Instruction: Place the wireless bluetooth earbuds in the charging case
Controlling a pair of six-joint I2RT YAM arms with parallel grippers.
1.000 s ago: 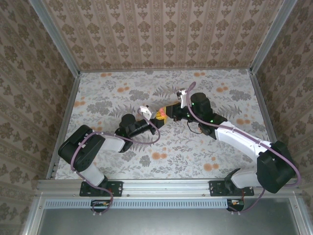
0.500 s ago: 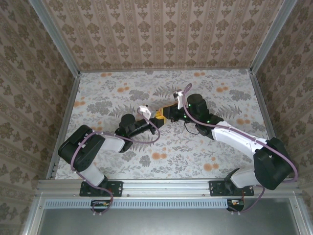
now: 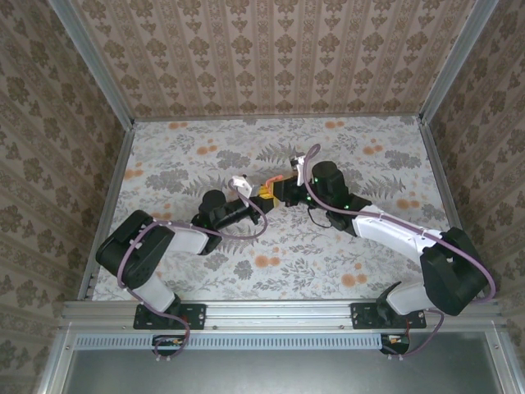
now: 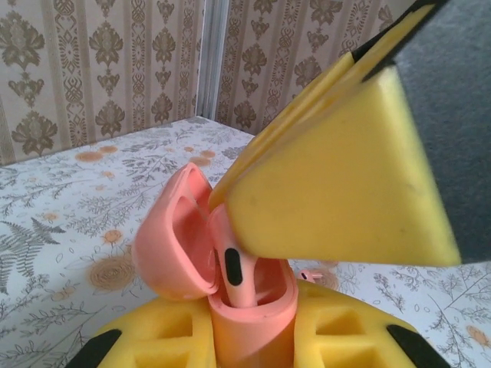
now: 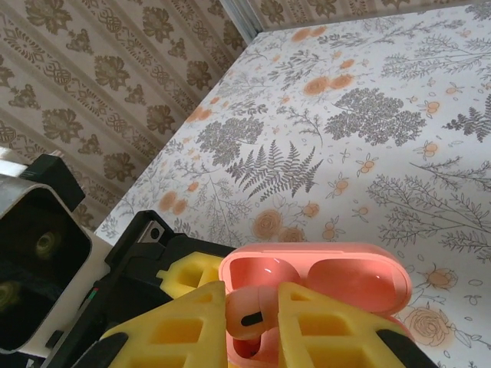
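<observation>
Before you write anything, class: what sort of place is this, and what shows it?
Probably a boxed-in robot test cell, not a home: a left arm and a right arm bolted to a metal rail, and a floral table closed in by wallpapered walls.

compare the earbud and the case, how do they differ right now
The earbud is a slim stem; the case is wider, with its lid open. The right gripper pinches the earbud; the left gripper clamps the case. Both are salmon pink.
</observation>
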